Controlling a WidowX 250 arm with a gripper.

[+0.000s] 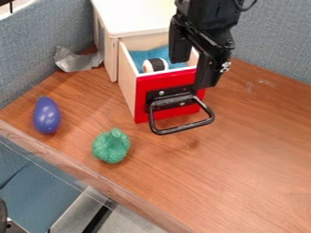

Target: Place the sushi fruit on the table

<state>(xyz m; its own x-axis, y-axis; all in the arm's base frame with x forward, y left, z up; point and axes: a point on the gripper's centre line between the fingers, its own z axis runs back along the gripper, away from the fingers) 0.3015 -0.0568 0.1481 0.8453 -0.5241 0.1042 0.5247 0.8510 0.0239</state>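
Lying in the open drawer: one black-and-white, short cylindrical toy sushi roll (155, 65), on a blue cloth lining (138, 55). Drawer (139, 86): pale wood, red front, black metal handle; pulled from a pale wooden cabinet (111, 52) at the back of the brown wood-grain desk (243, 150). Gripper (193, 73): black, two fingers spread wide, nothing held, above the drawer's right side. Green, bumpy toy broccoli (111, 146): near the front edge. Purple, smooth, oval toy eggplant (47, 115): near the left corner.
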